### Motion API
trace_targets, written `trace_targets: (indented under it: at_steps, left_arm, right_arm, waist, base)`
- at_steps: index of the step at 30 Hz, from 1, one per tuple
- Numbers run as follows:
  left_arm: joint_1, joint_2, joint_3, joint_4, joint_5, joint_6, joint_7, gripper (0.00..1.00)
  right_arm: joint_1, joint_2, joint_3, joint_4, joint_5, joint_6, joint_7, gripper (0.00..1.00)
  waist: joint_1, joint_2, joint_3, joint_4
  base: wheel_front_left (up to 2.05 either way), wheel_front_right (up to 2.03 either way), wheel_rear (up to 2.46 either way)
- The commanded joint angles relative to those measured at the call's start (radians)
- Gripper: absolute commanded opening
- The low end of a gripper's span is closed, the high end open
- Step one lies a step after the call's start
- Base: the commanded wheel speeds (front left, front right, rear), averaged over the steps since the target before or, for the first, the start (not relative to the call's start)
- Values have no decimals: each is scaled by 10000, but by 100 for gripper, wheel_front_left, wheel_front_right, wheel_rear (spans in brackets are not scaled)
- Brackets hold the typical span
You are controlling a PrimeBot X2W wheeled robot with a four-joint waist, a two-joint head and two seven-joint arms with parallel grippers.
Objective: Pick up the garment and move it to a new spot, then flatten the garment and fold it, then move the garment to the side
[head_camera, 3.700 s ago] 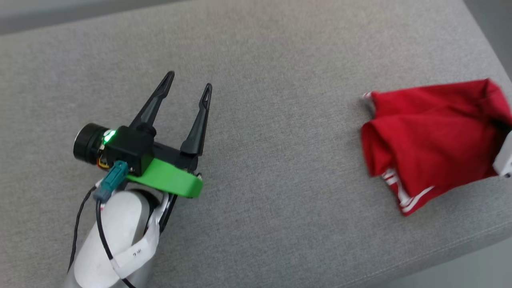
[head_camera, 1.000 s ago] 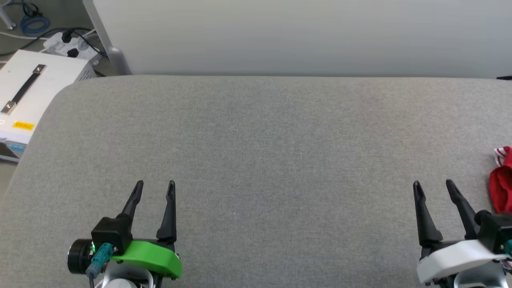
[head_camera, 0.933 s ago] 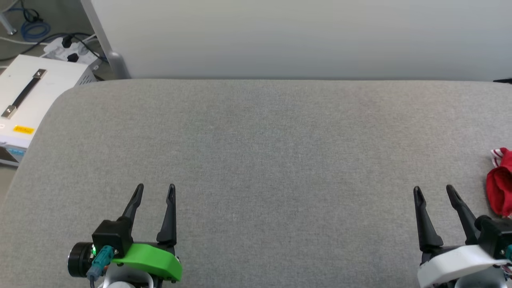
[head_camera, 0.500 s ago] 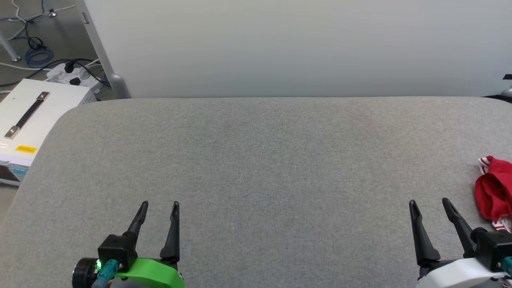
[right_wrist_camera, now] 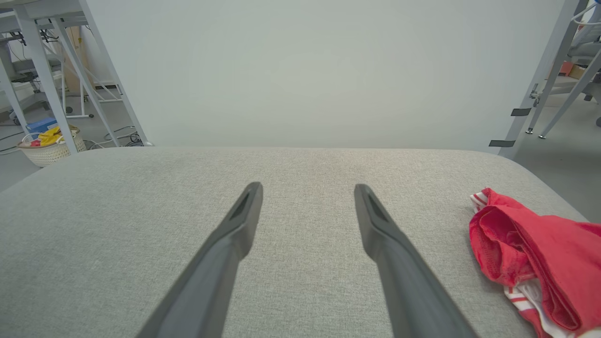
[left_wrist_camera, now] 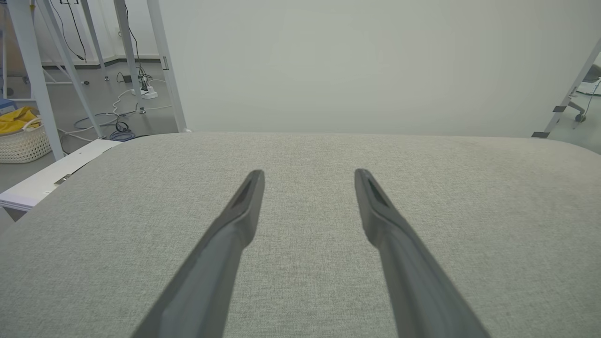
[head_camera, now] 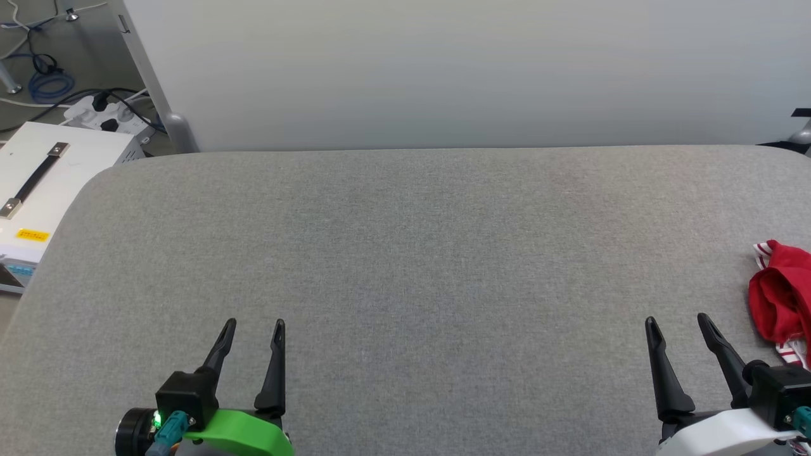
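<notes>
The red garment (head_camera: 784, 297) lies bunched at the right edge of the grey padded table (head_camera: 418, 240), cut off by the head view's border; red-and-white striped trim shows at its top and bottom. In the right wrist view the garment (right_wrist_camera: 535, 253) sits folded over itself to the right of the fingers. My right gripper (head_camera: 676, 322) hovers open over the table just left of the garment, apart from it, and my right gripper (right_wrist_camera: 307, 188) holds nothing. My left gripper (head_camera: 253, 326) stands open at the lower left, far from the cloth, and my left gripper (left_wrist_camera: 309, 174) is empty too.
A pale partition (head_camera: 443, 69) stands behind the table. On the floor at the left are a white case with a black handle (head_camera: 38, 183), a power strip and cables (head_camera: 101, 111). Metal frame legs (right_wrist_camera: 540, 80) rise off the table's right corner. A basket (left_wrist_camera: 21, 138) sits far left.
The head camera swung left and up from a close look at the garment to a level view of the table. The right gripper, formerly at the garment, now sits open beside it.
</notes>
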Motion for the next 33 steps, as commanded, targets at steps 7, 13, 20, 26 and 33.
trace_targets:
  at_steps: [7, 13, 20, 26, 33]
  left_arm:
    - [-11, 44, -54, 23, -77, 68, -47, 100]
    - [-6, 14, -78, -1, -94, 27, 17, 0]
    - [-23, -37, -14, -51, 12, 32, 115, 0]
    - [-44, -101, 60, -113, 140, 42, 235, 0]
    - [-70, -176, 147, -186, 294, 52, 377, 0]
  right_arm:
    - [-62, 17, 2, 29, -8, -9, -75, 100]
    - [-13, 4, -2, 46, 7, 0, -10, 0]
    - [-92, 5, 14, 138, -47, 0, -13, 0]
    - [-188, 6, 28, 251, -115, -1, -16, 0]
    - [-303, 7, 45, 386, -196, -1, -21, 0]
  waist:
    - [1, 0, 59, 47]
    - [1, 0, 74, 70]
    - [1, 0, 75, 82]
    - [1, 0, 77, 97]
    - [1, 0, 79, 115]
  base:
    - [0, 0, 0]
    - [0, 0, 0]
    - [0, 0, 0]
    - [0, 0, 0]
    - [0, 0, 0]
